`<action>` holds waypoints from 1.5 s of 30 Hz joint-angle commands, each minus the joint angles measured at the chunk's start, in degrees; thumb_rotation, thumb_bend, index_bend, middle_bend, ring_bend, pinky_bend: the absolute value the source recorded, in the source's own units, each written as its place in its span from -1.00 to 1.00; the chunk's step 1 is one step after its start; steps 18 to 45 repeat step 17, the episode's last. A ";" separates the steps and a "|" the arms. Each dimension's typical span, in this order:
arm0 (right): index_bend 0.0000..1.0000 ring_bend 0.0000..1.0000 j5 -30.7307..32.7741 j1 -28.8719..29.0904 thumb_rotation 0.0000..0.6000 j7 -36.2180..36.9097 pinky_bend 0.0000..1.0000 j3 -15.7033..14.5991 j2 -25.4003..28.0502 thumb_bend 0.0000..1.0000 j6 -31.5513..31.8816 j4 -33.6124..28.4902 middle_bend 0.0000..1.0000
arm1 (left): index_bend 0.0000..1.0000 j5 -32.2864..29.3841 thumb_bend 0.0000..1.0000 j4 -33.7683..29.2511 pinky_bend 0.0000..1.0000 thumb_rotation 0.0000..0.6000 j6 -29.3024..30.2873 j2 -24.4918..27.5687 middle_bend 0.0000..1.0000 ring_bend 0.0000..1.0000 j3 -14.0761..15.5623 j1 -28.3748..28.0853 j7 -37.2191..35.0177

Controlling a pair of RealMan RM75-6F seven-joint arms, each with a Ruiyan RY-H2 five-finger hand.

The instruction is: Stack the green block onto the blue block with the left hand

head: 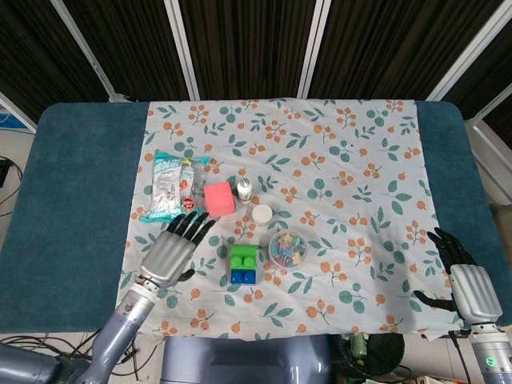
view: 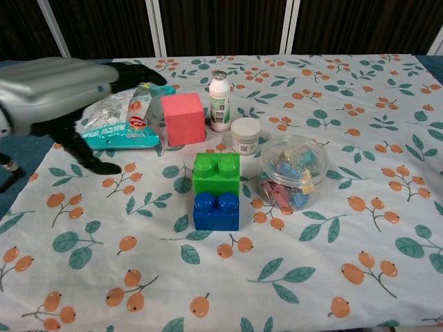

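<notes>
green studded plastic block (view: 217,173): sits on blue studded plastic block (view: 217,211); prob light, rigid, slick; grip flat sides.
left hand (head: 171,249): left of stack, fingers spread, empty.
right hand (head: 470,290): far right of stack, fingers apart, empty.

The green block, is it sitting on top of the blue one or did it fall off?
On top. The green block sits upright and square on the blue block, and no hand touches it.

Glossy plastic green block (view: 217,173) and blue block (view: 217,211); matt printed tablecloth (view: 360,138)
</notes>
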 commanded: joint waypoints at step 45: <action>-1.00 -1.00 -0.76 -0.24 1.00 -0.86 -0.59 -0.11 -0.41 -0.77 0.90 0.43 -1.00 | -1.00 20.47 -0.80 19.77 -1.00 1.00 14.09 8.24 -1.00 -1.00 8.98 24.89 -25.08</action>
